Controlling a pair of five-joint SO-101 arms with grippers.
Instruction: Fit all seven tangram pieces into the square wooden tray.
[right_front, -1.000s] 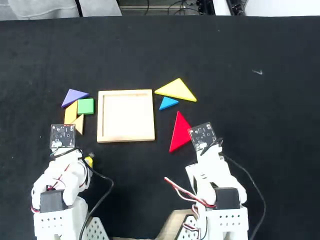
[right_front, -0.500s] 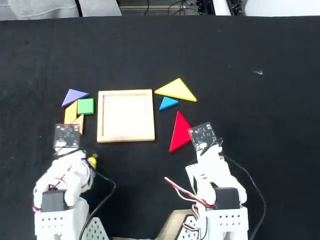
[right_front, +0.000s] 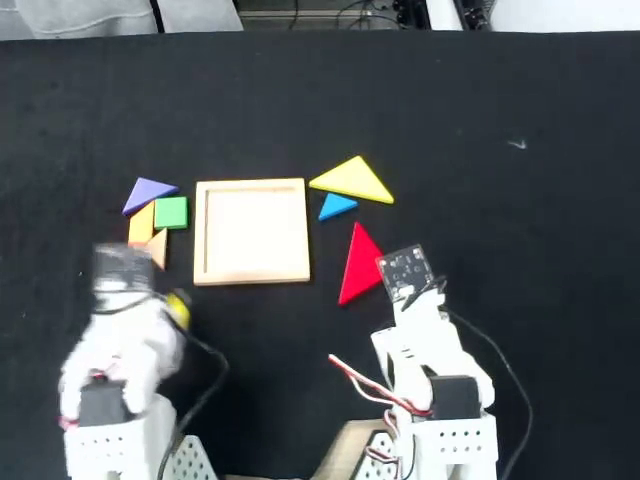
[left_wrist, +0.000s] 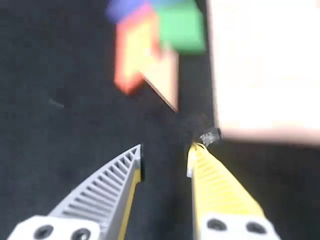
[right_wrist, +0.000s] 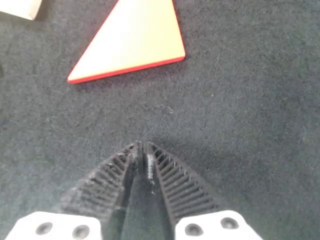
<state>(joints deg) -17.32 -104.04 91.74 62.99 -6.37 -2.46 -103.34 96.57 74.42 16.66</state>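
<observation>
The tray (right_front: 200, 232) lies empty with pieces (right_front: 171, 212) at its 9 and 3 o'clock, the left gripper (left_wrist: 165, 149) stands narrowly open and the right gripper (right_wrist: 142, 145) closed on nothing, so the left's yellow finger (left_wrist: 215, 190), close to the tray corner, may knock it askew.

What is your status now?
Left gripper open, short of the tan triangular piece. Right gripper shut beside the red triangular piece. Square wooden tray holds no pieces. Nothing blocking.

Probably a robotics lab bench: black felt-covered table (right_front: 520, 300), loose cables (right_front: 360, 14) at its edge well beyond the right gripper (right_wrist: 142, 146).
</observation>
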